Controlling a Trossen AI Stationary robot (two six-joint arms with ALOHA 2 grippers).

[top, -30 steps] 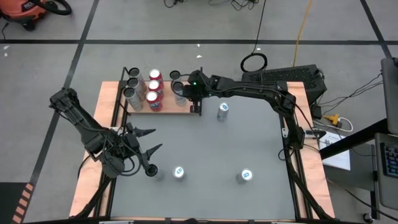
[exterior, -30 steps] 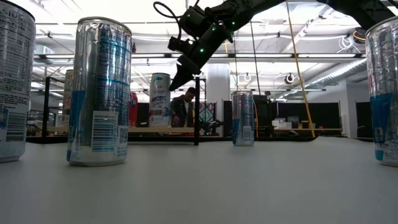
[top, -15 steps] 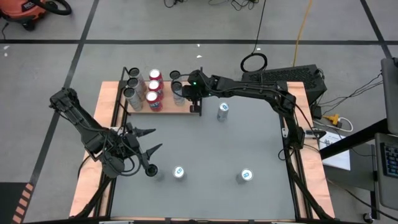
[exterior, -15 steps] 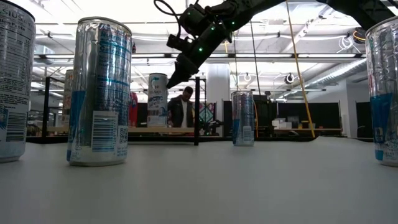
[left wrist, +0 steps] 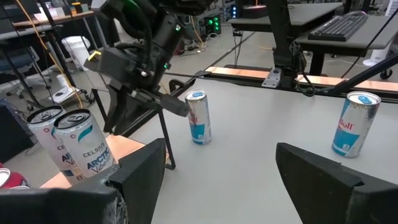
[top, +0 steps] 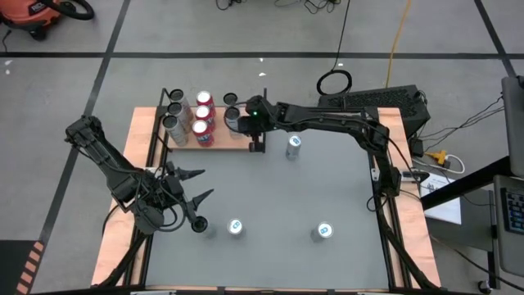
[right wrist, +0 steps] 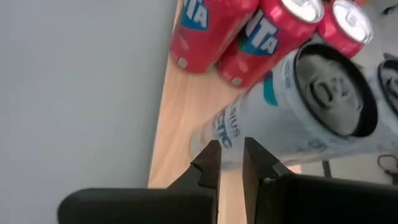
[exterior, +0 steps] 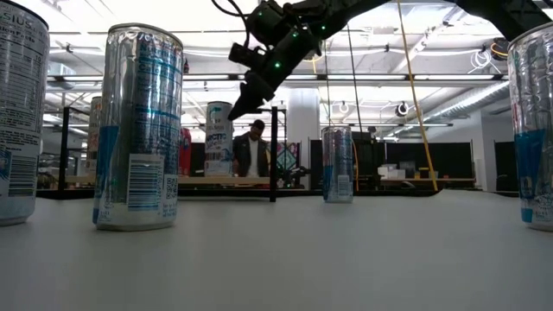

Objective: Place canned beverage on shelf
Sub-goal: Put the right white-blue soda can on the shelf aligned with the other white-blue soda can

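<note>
Lifted slightly, the clenched right gripper (top: 240, 123) hangs seemingly just above the shelf (top: 233, 142).

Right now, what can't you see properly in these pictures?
- Can under the right gripper: high view, the arm covers part of it.
- Shelf: low view, near cans hide much of it, so the cans on it can't be counted there.
- Far-left can: low view, cut off by the edge.
- Left gripper: left wrist view, finger bases run off the edge.
</note>
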